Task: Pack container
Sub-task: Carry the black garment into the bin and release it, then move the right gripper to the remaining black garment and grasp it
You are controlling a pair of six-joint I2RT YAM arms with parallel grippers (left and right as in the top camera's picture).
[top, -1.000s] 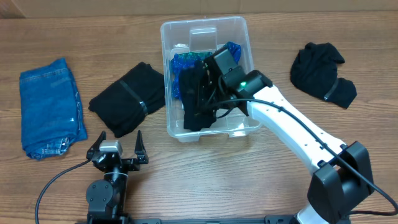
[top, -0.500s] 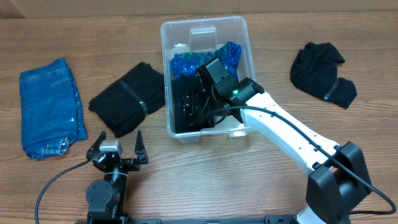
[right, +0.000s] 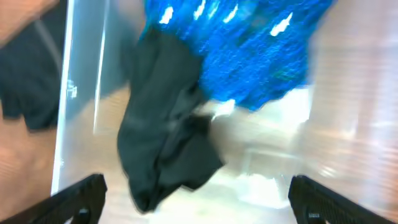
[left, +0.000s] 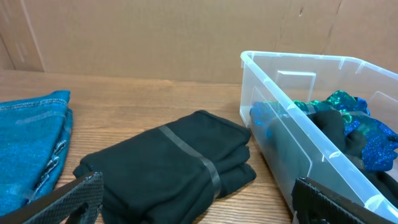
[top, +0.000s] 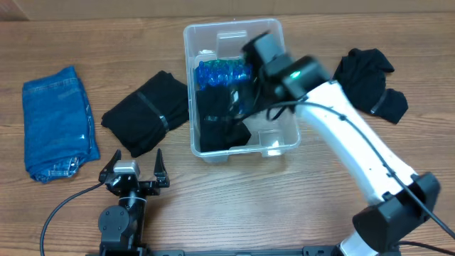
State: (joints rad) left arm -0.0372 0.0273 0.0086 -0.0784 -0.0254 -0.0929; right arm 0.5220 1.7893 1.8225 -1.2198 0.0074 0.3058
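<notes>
while my right pincer (right: 198,186) hangs over the container (top: 234,25): the step in hand, as i judge it, is settling clothes in the bin and going for the next piece.
container: mid-counter toward the far edge, upright and open-topped, between the folded black garment (top: 146,114) on its left and the crumpled black garment (top: 368,84) on its right.
inside it: a black cloth (top: 215,121) lies along the left wall toward the near end. a blue sequinned piece (top: 219,71) sits beyond it, the two touching. the near right part of the floor looks bare.
doing it well: i should rise straight up past the rim before swinging out, so no finger hooks the black cloth or drags a wall. for the next piece i would take one of the black garments by its middle so it stays bundled, then lay it on the bare floor rather than on the heap.
risk: the bin looks light, and a sideways knock could slide it along the counter (top: 71,43).
right pincer: fingers wide apart at the lower corners of my wrist view, with nothing between them. they seem to touch neither cloth nor wall, though the view is blurred.
left pincer (top: 136,160): at the near left edge, fingers spread, empty, facing the folded black garment.
blue jeans (top: 57,121): folded at far left, well apart from the container.
</notes>
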